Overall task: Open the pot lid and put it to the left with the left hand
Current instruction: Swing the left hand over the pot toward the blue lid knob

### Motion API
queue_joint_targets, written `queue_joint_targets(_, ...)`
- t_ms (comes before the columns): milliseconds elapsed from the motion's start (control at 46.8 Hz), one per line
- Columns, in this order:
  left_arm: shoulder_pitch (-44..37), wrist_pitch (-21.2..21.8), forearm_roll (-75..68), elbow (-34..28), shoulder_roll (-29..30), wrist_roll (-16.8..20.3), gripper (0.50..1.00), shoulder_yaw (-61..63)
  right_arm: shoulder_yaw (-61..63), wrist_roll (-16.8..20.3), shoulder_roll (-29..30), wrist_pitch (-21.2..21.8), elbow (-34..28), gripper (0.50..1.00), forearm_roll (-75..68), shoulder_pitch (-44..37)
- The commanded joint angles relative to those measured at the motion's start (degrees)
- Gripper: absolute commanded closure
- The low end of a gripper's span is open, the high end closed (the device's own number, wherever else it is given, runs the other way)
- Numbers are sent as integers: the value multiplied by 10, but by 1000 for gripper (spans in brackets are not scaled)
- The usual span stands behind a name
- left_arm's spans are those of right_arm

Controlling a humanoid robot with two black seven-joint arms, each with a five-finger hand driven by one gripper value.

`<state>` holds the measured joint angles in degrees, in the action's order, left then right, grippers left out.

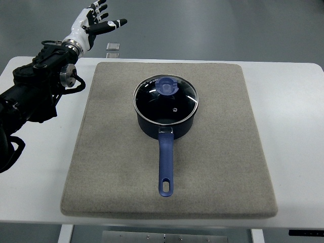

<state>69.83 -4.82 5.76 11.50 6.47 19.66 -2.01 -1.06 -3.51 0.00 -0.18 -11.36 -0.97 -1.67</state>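
White bench (293,152) carries a grey mat (111,167). On the mat's middle, a blue pot (166,124), handle (165,164) pointing toward the near edge; glass lid (165,99) seated on it, blue knob (166,86) up. Far left, beyond the bench's far edge, left robot hand (96,20): fingers spread wide, holding nothing, well apart from the pot.

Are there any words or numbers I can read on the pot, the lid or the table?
No readable text anywhere in the top view.
Blue saucepan: no word or brand shows on its handle or body.
Glass lid: no print; its blue knob is plain.
Grey mat and white table: no labels.
Two small metal plates on the floor beyond the table: too small to tell.
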Motion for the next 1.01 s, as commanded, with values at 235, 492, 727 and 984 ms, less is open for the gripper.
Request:
queue_joint_targets(235,37,-11,-78,9,12,1,512,82,0,0,0,0,-1,583,0,0)
queue_joint_targets(492,65,-33,-289,73,17,12,512,84,0,0,0,0,0,583,0,0)
queue_joint_targets(727,95,-36,-513,183,61,58,512,84,0,0,0,0,0,583,0,-1)
queue_joint_targets(984,164,-92,-674,290,143,153,512,85,0,0,0,0,0,583,0,-1)
